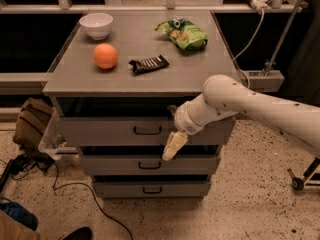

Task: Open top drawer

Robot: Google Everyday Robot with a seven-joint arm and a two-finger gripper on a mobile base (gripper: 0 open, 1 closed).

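Note:
The top drawer is the uppermost of three grey drawers under the grey cabinet top. Its flat front has a small black bar handle at the centre. A dark gap shows between the front and the cabinet top. My gripper, cream coloured, hangs from the white arm that reaches in from the right. It points down and to the left in front of the top drawer's lower edge, just right of and below the handle. It does not touch the handle.
On the cabinet top lie a white bowl, an orange, a dark snack bar and a green chip bag. The middle drawer and bottom drawer are below. A brown bag and cables lie at left on the floor.

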